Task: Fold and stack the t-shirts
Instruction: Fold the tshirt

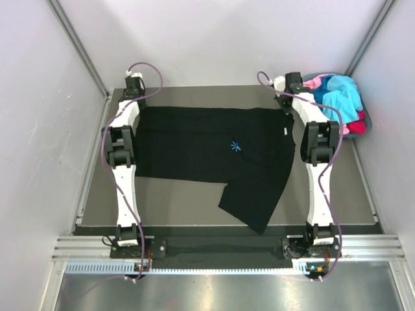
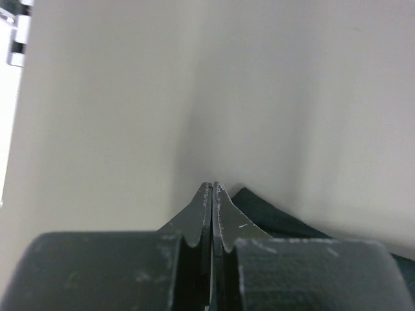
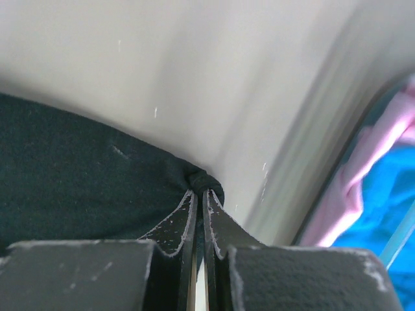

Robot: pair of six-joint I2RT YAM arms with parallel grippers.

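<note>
While the black t-shirt (image 1: 207, 149) lies spread on the table (image 1: 175, 201), the right gripper (image 3: 200, 190) pinches its far right corner. The left gripper (image 2: 213, 186) is clenched beside the far left corner; whether it grips cloth is unclear.

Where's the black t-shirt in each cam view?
Top external: black t-shirt spread flat, picture centre.
Left wrist: lower right, behind the shut left end effector.
Right wrist: left half, cloth pinched by right end effector.
Shared landmark: grey table top, around the shirt in all three.
</note>
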